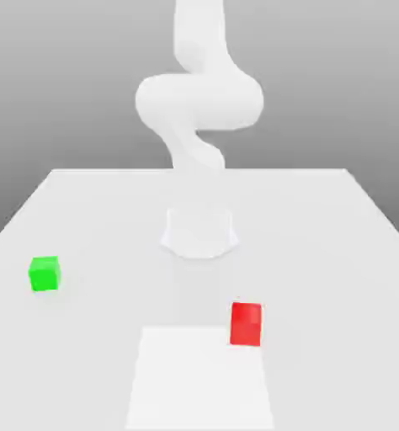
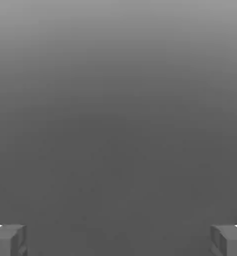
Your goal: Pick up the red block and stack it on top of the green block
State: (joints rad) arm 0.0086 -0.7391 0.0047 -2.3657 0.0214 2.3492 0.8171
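Observation:
The red block (image 1: pixel 246 324) rests on the white table (image 1: pixel 321 252), near the front and a little toward the exterior view's right. The green block (image 1: pixel 44 274) sits on the same table far toward the exterior view's left, well apart from the red one. In the hand view my gripper (image 2: pixel 118 241) is open: one grey fingertip (image 2: pixel 8 240) and the other (image 2: pixel 229 240) stand wide apart with nothing between them, and plain grey background lies beyond. Neither block appears between the fingers.
The white arm (image 1: pixel 199 101) rises from its round base (image 1: pixel 199 231) at the table's middle back. A pale white rectangular shape (image 1: pixel 201 379) lies at the front edge, its corner overlapping the red block in the picture.

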